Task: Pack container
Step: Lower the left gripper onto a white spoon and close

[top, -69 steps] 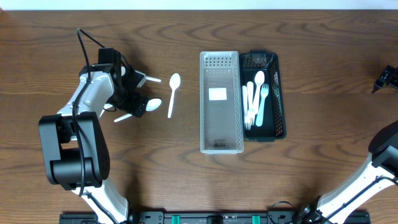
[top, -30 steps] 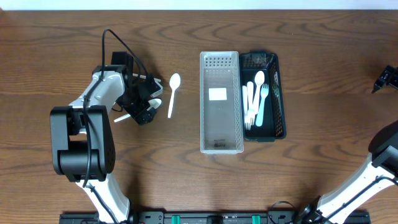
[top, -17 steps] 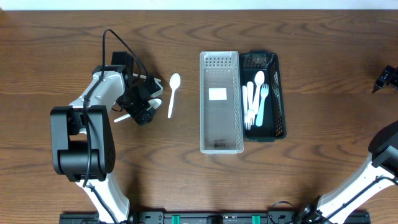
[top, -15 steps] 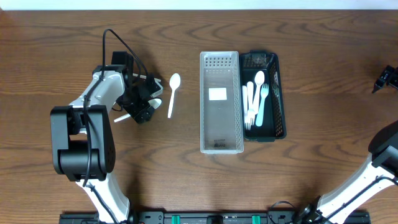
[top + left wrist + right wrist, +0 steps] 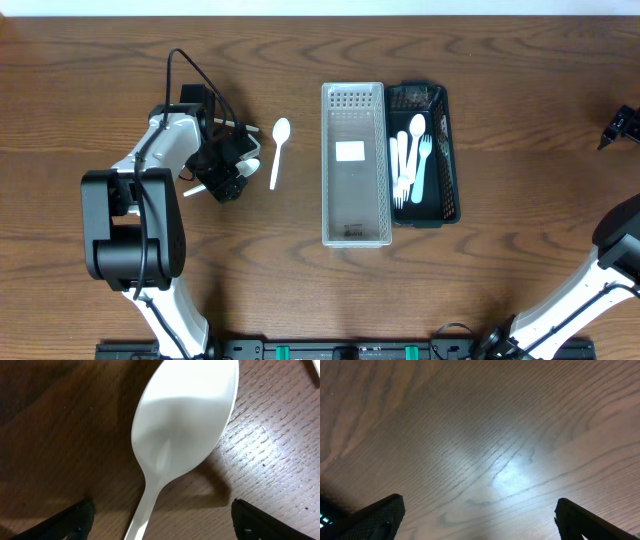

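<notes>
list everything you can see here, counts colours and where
tray: 1, clear white, table centre, empty apart from a label
basket: 1, black, right beside the tray
cutlery: several, white, in the basket, exact count unclear
free spoon: 1, white, on the table left of the tray
second spoon: 1, white, on the table left of the free spoon
table: 1, brown wood
left gripper: 1, black, open, astride the second spoon
right gripper: 1, black, open, over bare table at the far right
</notes>
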Controlling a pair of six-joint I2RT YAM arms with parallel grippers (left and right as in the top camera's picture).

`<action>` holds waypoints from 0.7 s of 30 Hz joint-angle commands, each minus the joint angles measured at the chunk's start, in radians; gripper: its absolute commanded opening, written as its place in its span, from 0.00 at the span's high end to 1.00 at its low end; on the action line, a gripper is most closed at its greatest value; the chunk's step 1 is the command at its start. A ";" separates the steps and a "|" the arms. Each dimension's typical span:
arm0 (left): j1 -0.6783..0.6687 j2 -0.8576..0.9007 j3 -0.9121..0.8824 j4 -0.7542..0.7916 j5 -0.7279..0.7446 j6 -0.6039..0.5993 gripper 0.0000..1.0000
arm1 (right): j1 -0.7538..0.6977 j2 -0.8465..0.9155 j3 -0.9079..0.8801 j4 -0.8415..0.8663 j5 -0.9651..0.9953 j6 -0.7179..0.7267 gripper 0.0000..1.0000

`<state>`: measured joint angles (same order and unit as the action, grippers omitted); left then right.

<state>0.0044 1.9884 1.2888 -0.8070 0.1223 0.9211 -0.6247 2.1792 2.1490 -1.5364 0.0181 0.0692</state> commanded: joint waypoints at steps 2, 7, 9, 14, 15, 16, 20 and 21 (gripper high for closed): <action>0.002 0.050 -0.029 -0.013 -0.011 0.029 0.11 | -0.003 0.000 -0.003 0.000 0.001 0.013 0.01; 0.000 0.050 -0.038 -0.005 -0.011 0.030 0.11 | -0.003 0.000 -0.003 0.000 0.001 0.013 0.01; 0.000 0.050 -0.038 0.001 -0.011 0.055 0.11 | -0.003 0.000 -0.003 0.000 0.001 0.013 0.01; 0.001 0.050 -0.038 0.005 -0.011 0.085 0.10 | -0.003 0.000 -0.003 0.000 0.001 0.013 0.01; 0.000 0.050 -0.038 0.005 -0.011 0.085 0.11 | -0.003 0.000 -0.003 0.000 0.001 0.013 0.01; 0.000 0.050 -0.038 0.005 -0.010 0.085 0.10 | -0.003 0.000 -0.003 0.000 0.001 0.013 0.01; 0.000 0.050 -0.038 0.005 -0.007 0.111 0.10 | -0.003 0.000 -0.003 0.000 0.001 0.013 0.01; 0.000 0.050 -0.038 0.007 -0.007 0.134 0.10 | -0.003 0.000 -0.003 0.000 0.001 0.013 0.01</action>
<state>0.0044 1.9884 1.2869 -0.8032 0.1081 0.9974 -0.6243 2.1792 2.1490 -1.5364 0.0185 0.0692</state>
